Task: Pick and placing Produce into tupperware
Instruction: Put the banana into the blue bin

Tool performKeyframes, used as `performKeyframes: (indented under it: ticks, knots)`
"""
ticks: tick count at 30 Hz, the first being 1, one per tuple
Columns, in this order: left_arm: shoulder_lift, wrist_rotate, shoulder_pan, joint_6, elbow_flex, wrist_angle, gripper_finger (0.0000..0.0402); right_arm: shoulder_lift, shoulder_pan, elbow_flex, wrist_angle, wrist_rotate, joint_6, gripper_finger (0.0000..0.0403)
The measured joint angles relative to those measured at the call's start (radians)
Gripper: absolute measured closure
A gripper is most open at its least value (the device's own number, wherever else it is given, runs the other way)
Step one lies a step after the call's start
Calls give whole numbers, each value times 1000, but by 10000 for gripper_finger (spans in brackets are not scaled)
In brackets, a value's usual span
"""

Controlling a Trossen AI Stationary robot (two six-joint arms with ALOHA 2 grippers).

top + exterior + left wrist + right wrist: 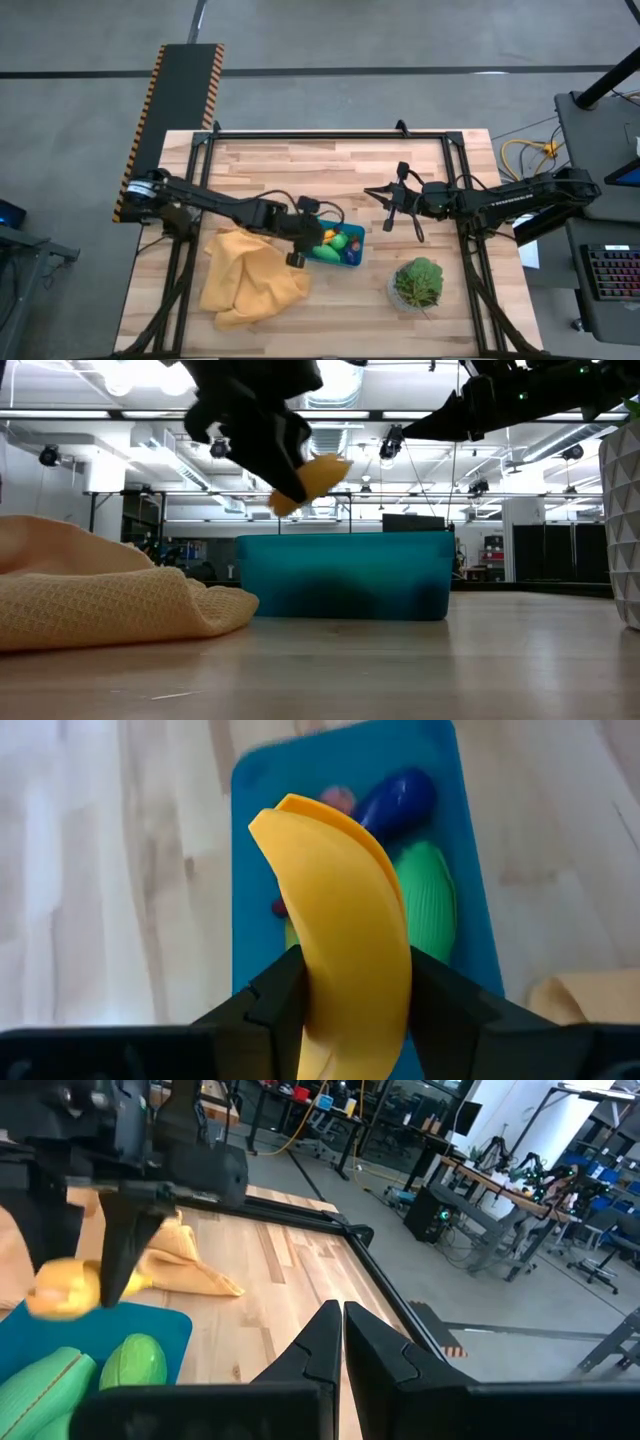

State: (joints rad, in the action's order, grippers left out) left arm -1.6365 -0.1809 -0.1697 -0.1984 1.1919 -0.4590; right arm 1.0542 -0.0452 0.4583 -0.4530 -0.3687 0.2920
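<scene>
**Banana over the container**

Left tool [350, 1010] is clamped on a smooth, curved yellow banana [345, 930], held above the teal tupperware [345, 575]; the low view hides its contents behind the opaque wall. The left wrist view shows what lies inside: a ribbed green piece [430, 900], a glossy purple one [395, 800] and a blurred pink bit. From above, the tupperware [352, 258] sits near the bench [300, 160] centre, with a crumpled mustard cloth [245, 275] at its 8 o'clock. Right tool [340, 1340], fingers together and empty, hovers at its 2 o'clock.
</scene>
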Motion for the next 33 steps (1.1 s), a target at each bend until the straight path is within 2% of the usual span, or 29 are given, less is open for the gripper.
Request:
performKeyframes:
  ticks: [4,10,22,28,33]
  knots:
    - [-33,60,30,-52,1,70,278,0,0,0,1,0,4,394]
    - [-95,71,44,-105,18,114,279,0,0,0,3,-1,5,394]
    - [-277,84,52,-188,178,122,279,0,0,0,4,-2,5,394]
    - [-293,88,52,-200,217,89,275,0,0,0,7,-2,6,394]
    - [-293,90,52,-200,228,84,251,0,0,0,8,-2,5,394]
